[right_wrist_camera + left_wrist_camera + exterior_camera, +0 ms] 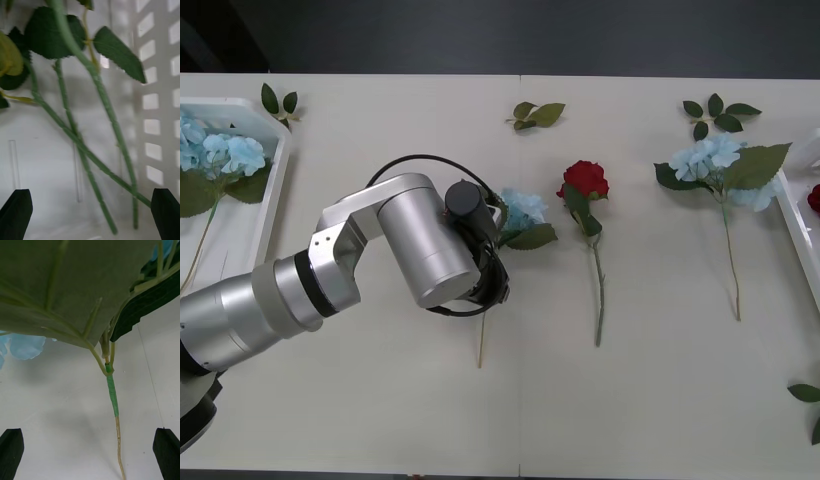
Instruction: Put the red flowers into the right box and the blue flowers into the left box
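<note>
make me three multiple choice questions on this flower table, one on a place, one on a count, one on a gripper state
1. Where is the left gripper?
A. over the blue flower at the table's middle
B. inside the left box
C. beside the red flower

2. How many blue flowers lie loose on the table?
A. none
B. two
C. four

3. How do the right gripper's fingers stand?
A. shut on a stem
B. open over green stems in the right box
C. shut on a leaf

Answers: 1 A, the front view shows the arm there; 2 B, one at the middle, another to the right; 3 B, fingertips wide apart.
</note>
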`<state>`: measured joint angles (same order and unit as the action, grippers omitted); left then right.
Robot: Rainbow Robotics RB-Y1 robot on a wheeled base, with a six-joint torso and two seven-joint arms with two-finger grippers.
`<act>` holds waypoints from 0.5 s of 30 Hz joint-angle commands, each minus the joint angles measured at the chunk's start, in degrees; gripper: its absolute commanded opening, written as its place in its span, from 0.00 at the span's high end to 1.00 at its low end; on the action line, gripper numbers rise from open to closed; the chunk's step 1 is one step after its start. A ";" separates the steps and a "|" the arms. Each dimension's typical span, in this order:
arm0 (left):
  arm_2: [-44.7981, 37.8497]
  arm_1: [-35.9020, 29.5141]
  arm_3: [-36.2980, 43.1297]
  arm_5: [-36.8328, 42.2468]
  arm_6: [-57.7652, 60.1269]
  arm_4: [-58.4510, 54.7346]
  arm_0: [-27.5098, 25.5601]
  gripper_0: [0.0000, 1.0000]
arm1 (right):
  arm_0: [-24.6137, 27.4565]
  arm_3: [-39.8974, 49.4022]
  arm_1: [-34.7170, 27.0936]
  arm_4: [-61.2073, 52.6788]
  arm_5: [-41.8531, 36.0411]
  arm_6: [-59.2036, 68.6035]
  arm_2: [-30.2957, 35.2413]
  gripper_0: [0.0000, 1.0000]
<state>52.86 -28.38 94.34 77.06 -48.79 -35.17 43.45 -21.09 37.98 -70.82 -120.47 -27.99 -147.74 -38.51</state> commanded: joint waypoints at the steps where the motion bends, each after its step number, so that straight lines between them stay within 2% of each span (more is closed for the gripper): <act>1: -0.91 2.45 -1.79 -0.16 -2.10 0.54 1.90 0.00 | -0.88 2.97 -2.30 -0.38 -2.86 -0.27 2.65 0.08; 9: -0.83 4.65 -5.30 -0.25 -3.07 1.59 2.60 0.00 | -4.66 7.90 -3.18 -1.26 -11.91 1.58 4.32 0.08; 11: 0.05 4.65 -5.39 -0.60 -3.07 1.94 2.78 0.06 | -6.24 9.74 -3.09 -1.52 -14.46 4.04 4.32 0.08; 14: 1.28 4.65 -6.27 -1.92 -2.80 2.29 3.04 0.21 | -7.03 16.42 -4.15 2.79 -15.34 13.80 4.32 0.08; 15: 1.63 4.65 -6.71 -2.62 -2.80 2.38 3.22 0.29 | -7.03 20.29 -5.03 5.69 -15.25 19.68 4.32 0.08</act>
<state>52.99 -23.81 88.03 75.95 -50.38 -33.38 43.46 -27.44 51.23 -71.25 -119.02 -43.50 -140.39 -35.27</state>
